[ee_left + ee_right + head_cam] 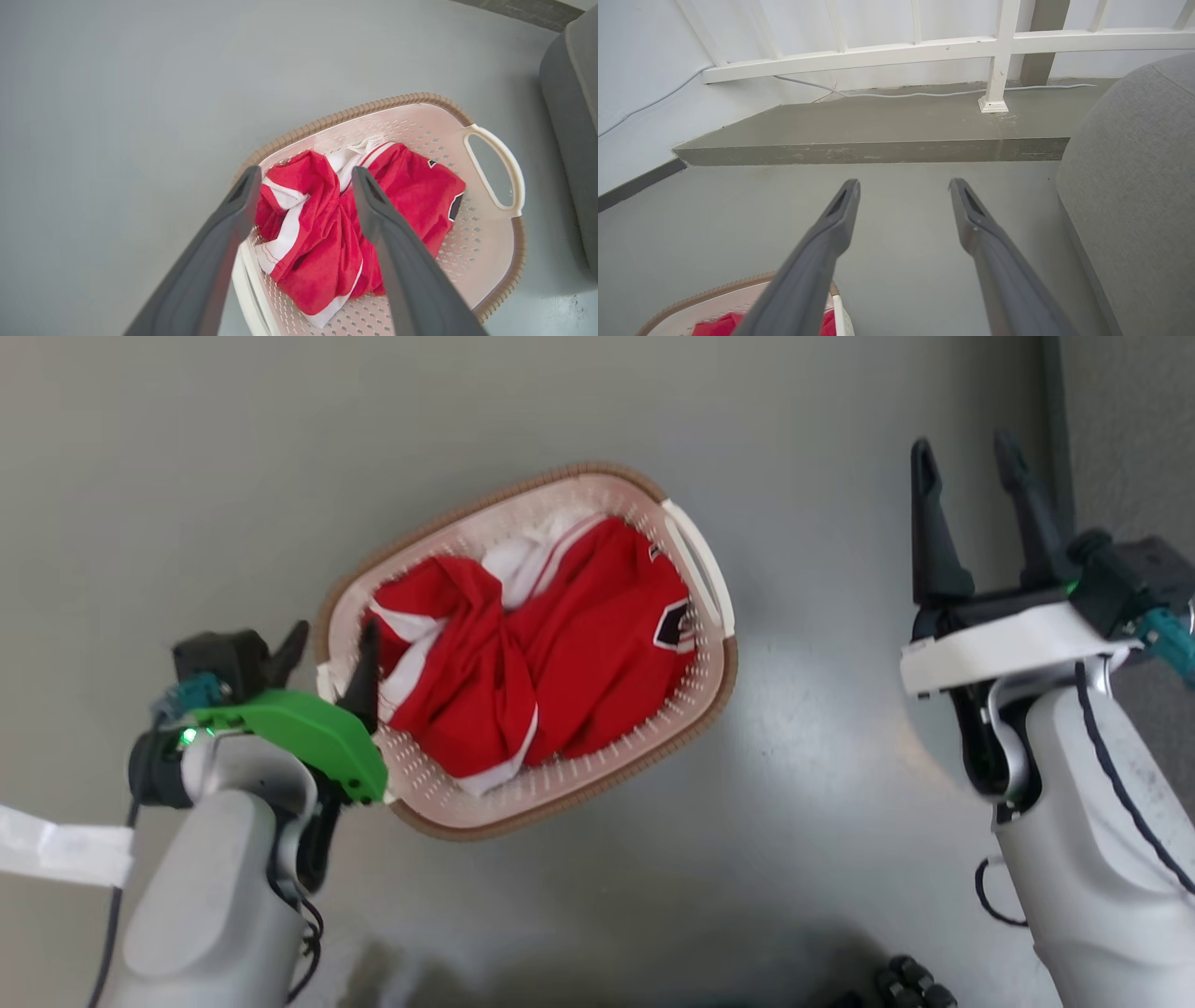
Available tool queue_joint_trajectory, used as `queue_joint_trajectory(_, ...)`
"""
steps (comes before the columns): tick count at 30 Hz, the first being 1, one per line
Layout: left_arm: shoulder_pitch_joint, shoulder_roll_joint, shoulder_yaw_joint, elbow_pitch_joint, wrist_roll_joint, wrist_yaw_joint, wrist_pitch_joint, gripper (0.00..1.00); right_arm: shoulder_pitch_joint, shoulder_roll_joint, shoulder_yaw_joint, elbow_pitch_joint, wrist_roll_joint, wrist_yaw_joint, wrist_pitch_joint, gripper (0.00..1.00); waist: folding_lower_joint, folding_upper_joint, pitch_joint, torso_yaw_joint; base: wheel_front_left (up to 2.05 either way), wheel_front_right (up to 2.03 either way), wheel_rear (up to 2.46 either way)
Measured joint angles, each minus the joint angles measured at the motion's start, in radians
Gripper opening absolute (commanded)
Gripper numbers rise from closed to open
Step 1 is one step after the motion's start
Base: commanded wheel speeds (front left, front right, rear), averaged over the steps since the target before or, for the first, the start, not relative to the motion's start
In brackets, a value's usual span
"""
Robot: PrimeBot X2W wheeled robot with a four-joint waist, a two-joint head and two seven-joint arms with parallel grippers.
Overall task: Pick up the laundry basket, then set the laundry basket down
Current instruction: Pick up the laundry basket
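Fingers apart, my left hand [331, 658] straddles the left rim of the cream perforated plastic laundry basket [607, 761] on the floor [187, 476], ready to clamp, while my right hand [966, 453] hangs spread, well to its right.

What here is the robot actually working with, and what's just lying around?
Job: laundry basket; left gripper, open by its near handle; right gripper, open, off to the side.
Lying about: red-and-white garment inside the basket; grey sofa; white railing; cable.
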Motion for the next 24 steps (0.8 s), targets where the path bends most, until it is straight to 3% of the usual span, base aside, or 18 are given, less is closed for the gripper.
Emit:
queue_joint_trajectory(19,-0.148,0.056,0.101,0.228,-0.097,-0.004,0.095,1.0,-0.123,0.036,-0.012,-0.063,-0.01,0.013,0.0,1.0,0.0,0.0,0.247,-0.054,0.0,0.0,0.0)
queue_joint_trajectory(24,-0.175,0.054,0.099,0.267,-0.103,-0.026,0.099,1.0,-0.125,0.037,-0.024,-0.059,-0.01,0.015,0.0,1.0,0.0,0.0,0.274,-0.069,0.0,0.0,0.0)
